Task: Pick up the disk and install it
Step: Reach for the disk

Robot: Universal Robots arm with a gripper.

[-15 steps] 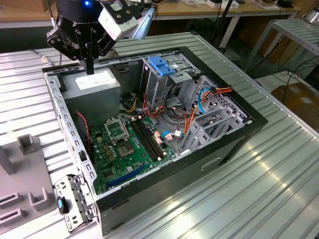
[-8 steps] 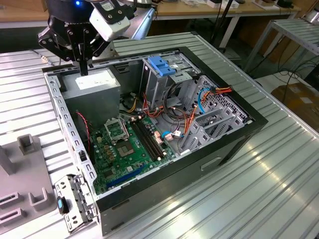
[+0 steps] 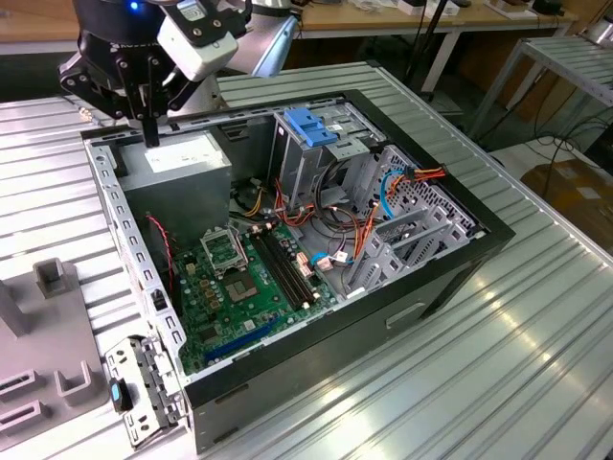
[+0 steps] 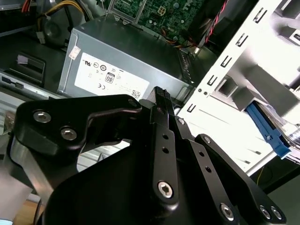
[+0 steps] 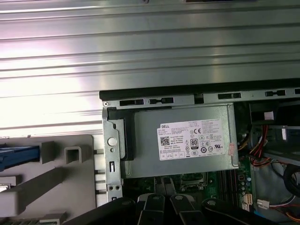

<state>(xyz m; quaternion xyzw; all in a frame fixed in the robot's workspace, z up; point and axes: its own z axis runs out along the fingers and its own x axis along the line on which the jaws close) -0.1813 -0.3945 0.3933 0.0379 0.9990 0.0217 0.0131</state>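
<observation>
My black gripper (image 3: 151, 134) hangs at the far-left corner of the open computer case (image 3: 450, 278), just above the grey power supply (image 3: 177, 163). Its fingers stand together with nothing between them, and the second wrist view shows their tips (image 4: 161, 93) over the power supply (image 4: 122, 61). Of the disk I see a bright blue rail (image 5: 18, 157) lying on the grey fixture (image 5: 56, 183) outside the case, off to the gripper's side. A blue strip (image 4: 266, 129) also shows beyond the pale case wall (image 4: 225, 93); I cannot tell whether it is the same rail.
A grey metal cage with a blue top handle (image 3: 311, 125) stands upright in the case, with the green motherboard (image 3: 244, 278) and orange and blue cables (image 3: 402, 187) beside it. The grey fixture (image 3: 48, 374) and a metal bracket (image 3: 144, 388) lie on the ribbed table (image 3: 479, 383).
</observation>
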